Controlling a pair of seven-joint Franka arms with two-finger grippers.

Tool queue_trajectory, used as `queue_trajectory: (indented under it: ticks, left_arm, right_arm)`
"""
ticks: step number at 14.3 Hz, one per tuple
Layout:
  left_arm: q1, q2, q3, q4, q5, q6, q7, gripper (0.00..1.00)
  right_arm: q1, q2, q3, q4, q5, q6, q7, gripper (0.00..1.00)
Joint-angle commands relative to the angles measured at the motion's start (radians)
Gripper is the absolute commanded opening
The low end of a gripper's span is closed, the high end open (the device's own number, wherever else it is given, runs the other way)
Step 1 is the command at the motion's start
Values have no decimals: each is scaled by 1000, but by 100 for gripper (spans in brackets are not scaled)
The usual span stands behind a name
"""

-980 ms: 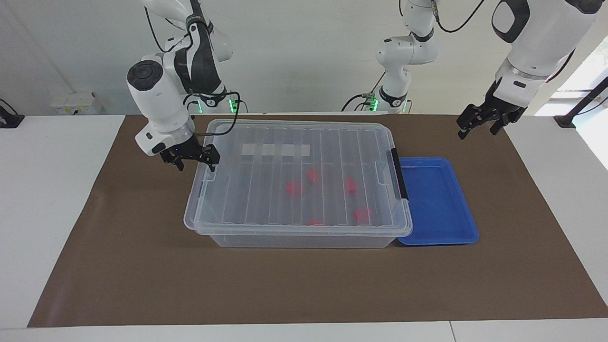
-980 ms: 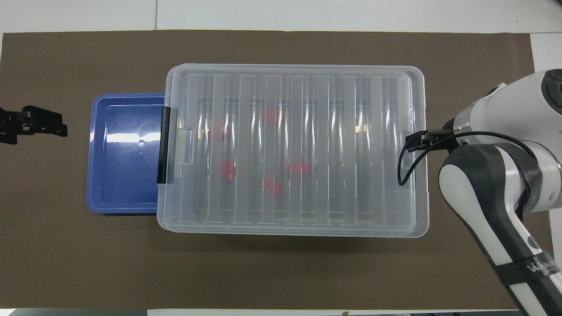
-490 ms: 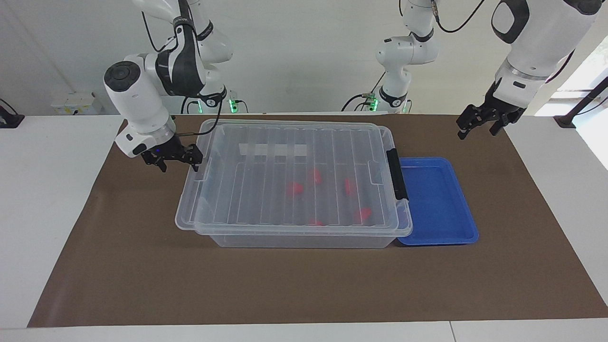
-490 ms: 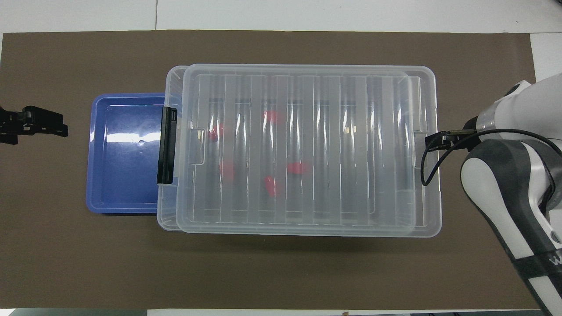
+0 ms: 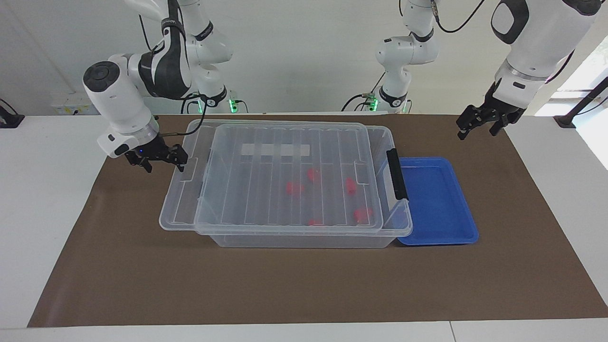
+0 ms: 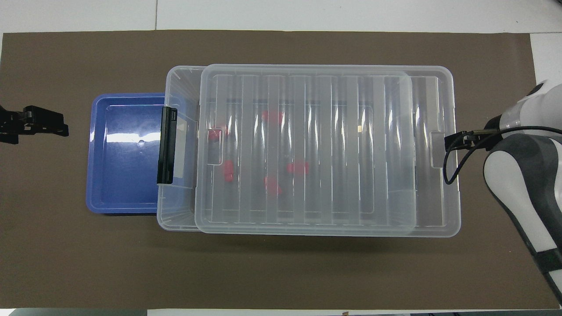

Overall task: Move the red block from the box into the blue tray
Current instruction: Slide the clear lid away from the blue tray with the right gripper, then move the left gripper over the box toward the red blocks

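Sliding lid (image 5: pixel 275 178) off box (image 5: pixel 304 237) toward right arm's end.

Facing view: right gripper (image 5: pixel 159 159) at lid's end tab, touching or hooking it; fingers look spread, real pinch unclear. Lid's long axis runs along table, overhanging box. Red blocks (image 5: pixel 351 186) inside box under lid. Blue tray (image 5: pixel 439 202) just beside box's latch end. Left gripper (image 5: pixel 479 124) waits, spread, empty, over mat near tray.

Overhead view: right gripper (image 6: pixel 459 140) at lid (image 6: pixel 307 149) tab; uncovered strip of box (image 6: pixel 175 87) beside blue tray (image 6: pixel 123 193). Red blocks (image 6: pixel 298 167) lie toward tray end; left gripper (image 6: pixel 35 125) nearer them.
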Motion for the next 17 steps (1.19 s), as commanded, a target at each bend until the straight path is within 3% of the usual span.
queue_trajectory:
  ticks: [1,12,17]
  left_arm:
    - [13,-35,-8,-44,4,31,10,100]
    - [-1,-38,-10,-42,4,17,-4,100]
    - [-68,-43,-16,-90,4,117,-4,100]
  right_arm:
    - [-13,-16,-22,-17,-15,6,-48,100]
    - [-18,-13,-117,-12,-56,15,-169,100]
    - [-18,-11,-151,-11,-56,21,-212,100]
